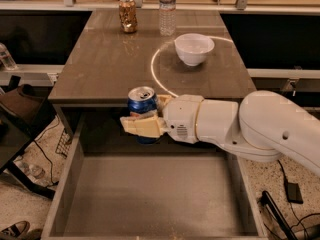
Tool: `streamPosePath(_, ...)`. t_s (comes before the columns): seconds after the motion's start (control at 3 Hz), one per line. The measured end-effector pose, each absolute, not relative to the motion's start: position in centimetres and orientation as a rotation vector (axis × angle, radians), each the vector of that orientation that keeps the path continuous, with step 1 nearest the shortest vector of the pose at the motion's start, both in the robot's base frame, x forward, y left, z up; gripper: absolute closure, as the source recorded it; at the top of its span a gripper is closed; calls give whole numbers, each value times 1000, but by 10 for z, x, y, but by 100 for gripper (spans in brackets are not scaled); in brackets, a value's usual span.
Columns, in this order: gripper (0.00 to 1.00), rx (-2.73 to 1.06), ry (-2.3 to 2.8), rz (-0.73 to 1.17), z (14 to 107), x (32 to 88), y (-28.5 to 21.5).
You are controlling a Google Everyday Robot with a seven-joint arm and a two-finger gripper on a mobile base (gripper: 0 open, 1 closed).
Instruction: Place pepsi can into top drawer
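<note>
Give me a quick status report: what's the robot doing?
Gripper shut on small blue pepsi can, upright, past front edge of brown table. Can above wide open grey-brown top drawer. Nothing seen between them.

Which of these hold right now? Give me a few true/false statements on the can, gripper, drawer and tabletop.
1. The gripper is shut on the pepsi can. True.
2. The pepsi can rests on the bottom of the top drawer. False: it is held upright in the air at the table's front edge, above the back of the drawer.
3. The white bowl stands on the table. True.
4. The brown-gold can lies on its side. False: it stands upright at the far end, near the water bottle.
5. The top drawer is pushed shut. False: it is pulled open.
</note>
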State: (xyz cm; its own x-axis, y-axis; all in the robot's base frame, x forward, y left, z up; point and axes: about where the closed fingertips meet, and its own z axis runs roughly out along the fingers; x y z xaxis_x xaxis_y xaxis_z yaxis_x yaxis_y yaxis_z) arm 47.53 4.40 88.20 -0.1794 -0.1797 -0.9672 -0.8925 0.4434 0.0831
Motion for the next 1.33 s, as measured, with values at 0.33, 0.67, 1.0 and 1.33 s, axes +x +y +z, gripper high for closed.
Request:
streamPosePath(0.33, 100, -940, 1659, 897, 842, 474, 43)
streamPosePath(0.67, 100, -989, 1657, 934, 795, 471, 41)
streamPosePath(1.0, 100, -1051, 1606, 971, 744, 470, 45)
streamPosePath(1.33, 100, -1085, 1542, 995, 698, 468, 57)
